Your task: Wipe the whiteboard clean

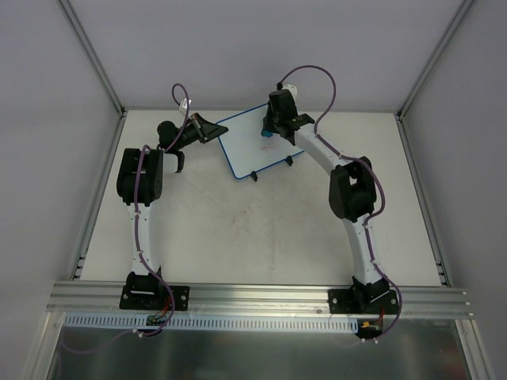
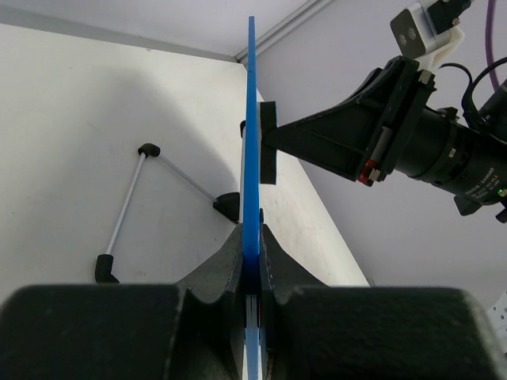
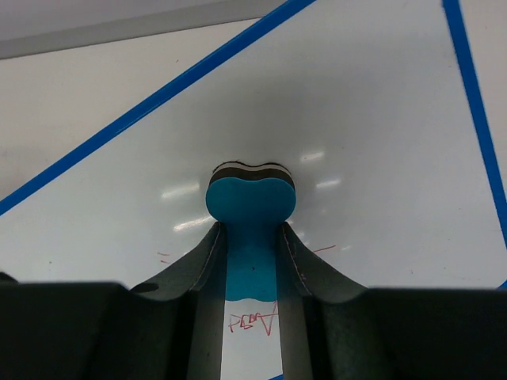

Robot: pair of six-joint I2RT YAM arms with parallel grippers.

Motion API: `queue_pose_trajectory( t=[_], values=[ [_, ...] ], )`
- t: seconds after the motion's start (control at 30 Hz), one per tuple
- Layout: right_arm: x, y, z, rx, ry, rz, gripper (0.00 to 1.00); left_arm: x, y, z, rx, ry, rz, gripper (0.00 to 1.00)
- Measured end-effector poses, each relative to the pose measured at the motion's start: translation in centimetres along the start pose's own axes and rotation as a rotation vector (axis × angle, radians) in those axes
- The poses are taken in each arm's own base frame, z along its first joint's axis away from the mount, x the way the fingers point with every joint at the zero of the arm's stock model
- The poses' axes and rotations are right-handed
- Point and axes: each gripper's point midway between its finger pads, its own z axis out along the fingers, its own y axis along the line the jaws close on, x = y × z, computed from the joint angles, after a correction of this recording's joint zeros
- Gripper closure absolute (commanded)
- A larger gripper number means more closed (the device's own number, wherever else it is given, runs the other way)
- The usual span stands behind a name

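A small white whiteboard with a thin blue rim is seen at the far middle of the pale counter, turned at an angle, with two small black feet along its near edge. Faint red scribbles are left on its white face. A blue bone-shaped eraser with a dark underside is pressed against the board just beyond those marks, and it is clamped between the narrowed fingers of the right end effector, which is lowered over the board's far right part. The board's left edge is pinched by the left end effector, its fingers closed tightly on the blue rim, which is seen edge-on from that wrist. The two arms are bolted to a metal rail at the counter's near edge.
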Motion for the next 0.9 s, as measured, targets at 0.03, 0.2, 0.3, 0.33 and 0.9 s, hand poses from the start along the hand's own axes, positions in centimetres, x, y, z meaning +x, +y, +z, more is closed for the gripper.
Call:
queue_pose_trajectory(
  t=[0.03, 0.2, 0.3, 0.33, 0.9],
  values=[
    [-0.2, -0.5, 0.1, 0.007, 0.000, 0.016, 1.00, 0.0, 0.0, 0.0, 0.000, 0.000, 0.000, 1.00],
    [-1.0, -2.6, 0.5, 0.039, -0.002, 0.065, 1.00, 0.1, 0.1, -0.1, -0.001, 0.001, -0.001, 1.00],
    [-1.4, -3.7, 0.7, 0.056, -0.004, 0.076, 1.00, 0.2, 0.0, -0.1, 0.000, 0.001, 0.000, 1.00],
    [-1.5, -4.0, 0.7, 0.059, -0.003, 0.080, 1.00, 0.2, 0.0, -0.1, 0.001, 0.001, 0.001, 1.00],
    [-1.7, -4.4, 1.1, -0.003, 0.037, 0.079, 1.00, 0.3, -0.1, -0.1, 0.006, 0.005, 0.005, 1.00]
  ],
)
